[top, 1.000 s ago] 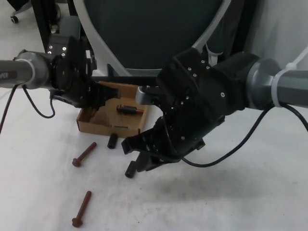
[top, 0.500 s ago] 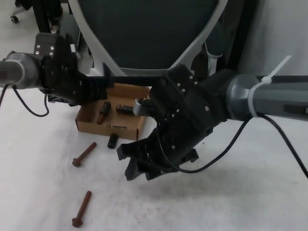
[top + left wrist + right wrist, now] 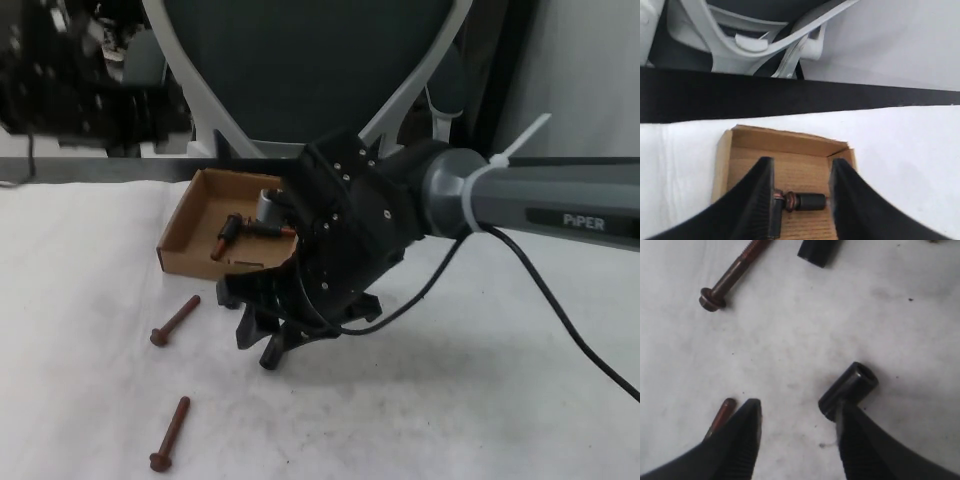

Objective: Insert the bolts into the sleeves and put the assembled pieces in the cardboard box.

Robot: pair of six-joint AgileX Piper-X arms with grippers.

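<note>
Right wrist view: the right gripper (image 3: 796,412) was held low over the bench (image 3: 805,335), its fingers spread apart and nothing pinched between them. A sleeve (image 3: 850,387) was seen lying on the bench against the inner edge of one finger. The tip of a bolt (image 3: 721,415) was seen just outside the other finger. A second bolt (image 3: 735,272) and a second sleeve (image 3: 818,251) were found farther off, near each other, with free bench between them and the fingers.

From the left wrist view, the left gripper (image 3: 801,165) was held above the box (image 3: 790,142), also spread and empty. An assembled piece (image 3: 802,201) was seen on the box floor between the two fingers, apart from the far wall.

From the high view, the box was placed near the far edge of the bench, and much open bench was seen on the near side of the right arm.
</note>
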